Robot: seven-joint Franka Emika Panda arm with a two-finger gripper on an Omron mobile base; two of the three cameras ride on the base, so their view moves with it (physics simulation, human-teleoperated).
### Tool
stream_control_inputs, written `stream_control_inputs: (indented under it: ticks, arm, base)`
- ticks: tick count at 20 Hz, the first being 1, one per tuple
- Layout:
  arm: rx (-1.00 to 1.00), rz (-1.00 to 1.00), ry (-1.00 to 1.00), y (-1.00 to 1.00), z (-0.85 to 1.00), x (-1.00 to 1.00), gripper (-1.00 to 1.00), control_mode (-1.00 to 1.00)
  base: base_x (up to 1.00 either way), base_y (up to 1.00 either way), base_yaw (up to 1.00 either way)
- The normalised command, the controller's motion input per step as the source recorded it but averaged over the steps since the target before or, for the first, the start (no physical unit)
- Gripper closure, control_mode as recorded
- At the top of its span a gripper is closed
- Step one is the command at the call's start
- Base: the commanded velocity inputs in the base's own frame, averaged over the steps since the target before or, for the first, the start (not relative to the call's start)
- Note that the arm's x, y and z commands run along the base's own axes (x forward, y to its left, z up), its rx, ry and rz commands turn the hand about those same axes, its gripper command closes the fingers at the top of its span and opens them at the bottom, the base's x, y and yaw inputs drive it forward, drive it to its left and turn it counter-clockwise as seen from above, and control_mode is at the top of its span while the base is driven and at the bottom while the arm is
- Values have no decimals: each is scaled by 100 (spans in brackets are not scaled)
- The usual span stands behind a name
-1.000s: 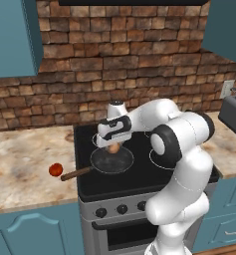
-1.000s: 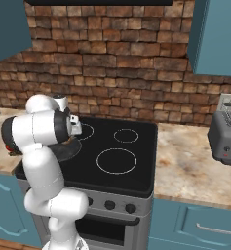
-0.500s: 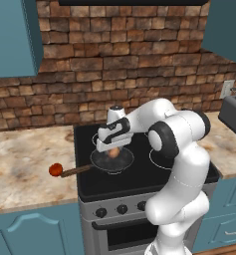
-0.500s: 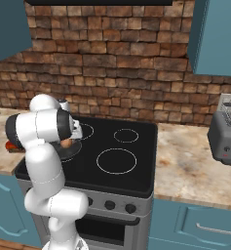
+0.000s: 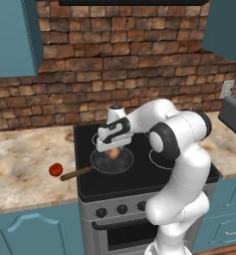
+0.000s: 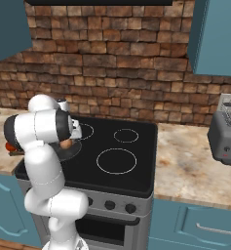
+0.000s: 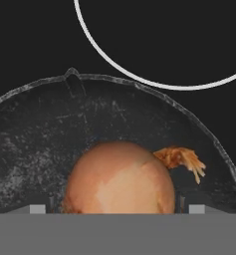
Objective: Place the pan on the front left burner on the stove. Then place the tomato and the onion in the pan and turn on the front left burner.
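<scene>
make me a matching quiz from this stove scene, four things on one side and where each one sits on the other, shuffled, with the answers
Things:
1. onion
2. tomato
3. pan
4. toaster

Places:
A. on the counter to the right of the stove
B. on the black cooktop, its wooden handle reaching out over the counter
C. inside the pan
D. on the counter left of the stove, by the end of the pan handle

Pairs: 1-C, 2-D, 3-B, 4-A
</scene>
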Motion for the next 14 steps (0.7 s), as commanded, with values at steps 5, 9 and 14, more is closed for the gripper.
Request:
stream_control_inputs:
  ticks: [5,9,14]
  arm:
    - [0,-2,-1,0,43,-40,-100,-100]
    - [0,0,-9,0,76,-42,-100,-100]
    - [0,0,-8,5,64,-36,-100,-100]
  base:
    - [0,0,0]
    - [0,0,0]
    - [0,0,0]
